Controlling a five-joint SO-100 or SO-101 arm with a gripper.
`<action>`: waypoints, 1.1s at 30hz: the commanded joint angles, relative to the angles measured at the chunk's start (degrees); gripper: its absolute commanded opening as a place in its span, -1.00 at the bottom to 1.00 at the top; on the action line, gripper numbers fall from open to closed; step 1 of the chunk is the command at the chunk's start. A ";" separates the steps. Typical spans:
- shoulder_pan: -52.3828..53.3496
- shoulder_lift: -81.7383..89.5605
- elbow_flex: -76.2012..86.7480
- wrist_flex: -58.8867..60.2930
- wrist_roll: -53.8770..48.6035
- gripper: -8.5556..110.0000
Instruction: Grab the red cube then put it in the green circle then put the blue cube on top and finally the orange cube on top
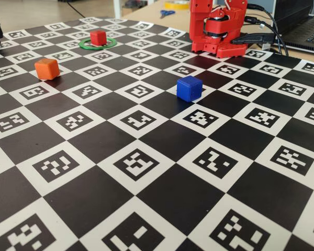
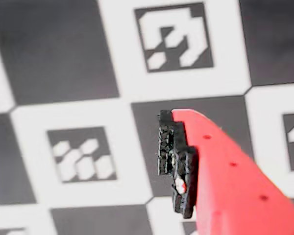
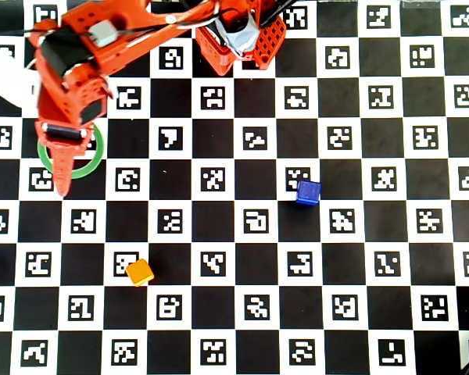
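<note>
In the fixed view we see the red cube (image 1: 98,37) inside the green ring (image 1: 98,44), with the orange cube (image 1: 47,68) and blue cube (image 1: 189,88) apart on the board (image 1: 146,172). In the wrist view the gripper (image 2: 179,166) looks closed and empty. Overhead, the arm (image 3: 70,86) covers the ring (image 3: 90,166).

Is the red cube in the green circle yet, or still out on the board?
In. The fixed view shows the red cube sitting inside the green circle, with the ring visible around its base.
</note>
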 commanded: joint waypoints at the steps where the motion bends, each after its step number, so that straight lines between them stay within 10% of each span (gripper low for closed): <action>1: -5.89 8.79 -5.63 3.25 10.02 -0.01; 33: -61.61 13.01 8.17 2.02 44.91 -0.22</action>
